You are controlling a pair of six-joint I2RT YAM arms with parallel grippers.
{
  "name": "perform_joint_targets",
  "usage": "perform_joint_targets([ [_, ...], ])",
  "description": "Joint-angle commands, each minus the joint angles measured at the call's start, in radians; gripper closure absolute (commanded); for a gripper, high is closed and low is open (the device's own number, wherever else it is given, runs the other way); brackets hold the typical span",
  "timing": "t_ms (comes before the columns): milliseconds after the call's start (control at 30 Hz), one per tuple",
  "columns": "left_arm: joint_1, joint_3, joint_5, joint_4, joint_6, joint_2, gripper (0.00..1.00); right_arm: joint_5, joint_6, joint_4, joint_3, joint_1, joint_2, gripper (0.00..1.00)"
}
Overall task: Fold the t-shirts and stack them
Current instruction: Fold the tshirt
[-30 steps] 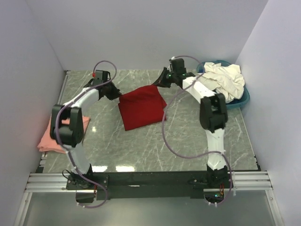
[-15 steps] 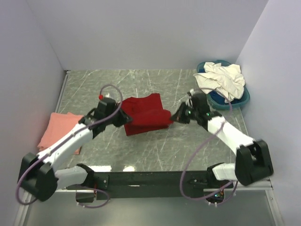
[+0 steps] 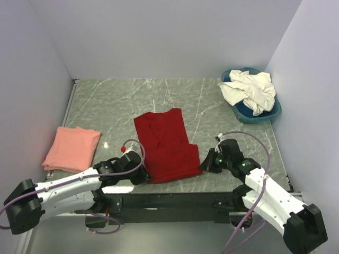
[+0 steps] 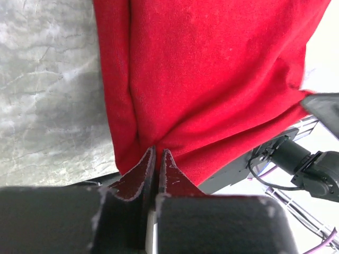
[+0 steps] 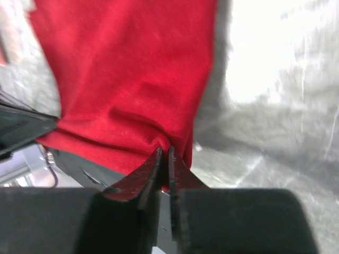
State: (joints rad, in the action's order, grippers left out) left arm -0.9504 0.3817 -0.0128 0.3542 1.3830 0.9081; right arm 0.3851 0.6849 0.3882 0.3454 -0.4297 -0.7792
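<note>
- your left gripper (image 3: 142, 172) sits low by the near edge of the table (image 3: 116, 100), left of centre; in the left wrist view its fingers (image 4: 135, 174) are pressed together, and they're pinching the near-left corner of the red t-shirt (image 3: 164, 145)
- your right gripper (image 3: 204, 165) is also down low, near edge, right of centre; its fingers (image 5: 144, 177) show only a thin slit between them, with the shirt's near-right corner bunched up and pinched at the tips
- so both hands have a near corner each, and the cloth puckers into little folds right where each one grips
- the red t-shirt itself lies mostly flat in the middle of the table, running from about mid-table to the near edge; the far part looks narrower than the near part, and there's a lengthwise crease along its left side
- the salmon-pink t-shirt (image 3: 71, 148) is folded flat on the left side of the table, well apart from the red one; neither hand is touching it
- the cream-white t-shirts (image 3: 249, 90) are a crumpled heap in the blue basin (image 3: 271, 112) at the far right corner, spilling over its rim; how many are in there you can't tell
</note>
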Motion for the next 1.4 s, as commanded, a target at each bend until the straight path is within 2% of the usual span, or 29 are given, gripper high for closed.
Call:
perform_joint_targets([
  [0, -0.016, 0.000, 0.037, 0.012, 0.048, 0.009, 0.94, -0.041, -0.001, 0.044, -0.019, -0.029, 0.003, 0.83],
  [33, -0.019, 0.011, 0.037, 0.020, 0.041, 0.017, 0.85, -0.052, -0.002, 0.057, -0.019, -0.040, 0.008, 0.80],
  [67, -0.021, 0.019, 0.037, 0.050, 0.034, 0.018, 0.78, -0.058, 0.001, 0.067, -0.019, -0.041, 0.017, 0.70],
  [100, -0.021, 0.029, 0.042, 0.071, 0.030, 0.017, 0.72, -0.072, 0.007, 0.092, -0.014, -0.050, 0.026, 0.66],
  [133, -0.022, 0.051, 0.059, 0.098, 0.019, 0.012, 0.57, -0.087, 0.014, 0.110, -0.005, -0.058, 0.050, 0.64],
  [167, -0.024, 0.063, 0.069, 0.124, 0.014, -0.006, 0.51, -0.101, 0.031, 0.127, 0.018, -0.081, 0.064, 0.61],
  [267, -0.024, 0.112, 0.115, 0.212, 0.005, -0.053, 0.40, -0.195, 0.045, 0.195, 0.084, -0.104, 0.100, 0.58],
  [333, -0.022, 0.141, 0.167, 0.224, -0.005, -0.070, 0.38, -0.210, 0.059, 0.152, 0.084, -0.103, 0.094, 0.55],
  [400, -0.007, 0.167, 0.209, 0.223, -0.028, -0.054, 0.37, -0.235, 0.070, 0.091, 0.113, -0.104, 0.046, 0.56],
  [500, 0.115, 0.255, 0.234, 0.195, -0.142, 0.044, 0.39, -0.284, 0.051, -0.013, 0.171, -0.104, -0.142, 0.56],
  [600, 0.209, 0.282, 0.176, 0.129, -0.266, 0.146, 0.43, -0.374, 0.015, -0.043, 0.257, -0.093, -0.248, 0.57],
  [733, 0.297, 0.347, 0.180, 0.115, -0.383, 0.262, 0.49, -0.357, -0.007, -0.115, 0.296, -0.050, -0.380, 0.56],
  [1033, 0.325, 0.347, 0.113, 0.019, -0.427, 0.379, 0.53, -0.345, -0.022, -0.206, 0.311, -0.034, -0.528, 0.56],
  [1367, 0.328, 0.339, 0.070, -0.083, -0.443, 0.499, 0.58, -0.334, -0.041, -0.233, 0.336, -0.030, -0.601, 0.56],
])
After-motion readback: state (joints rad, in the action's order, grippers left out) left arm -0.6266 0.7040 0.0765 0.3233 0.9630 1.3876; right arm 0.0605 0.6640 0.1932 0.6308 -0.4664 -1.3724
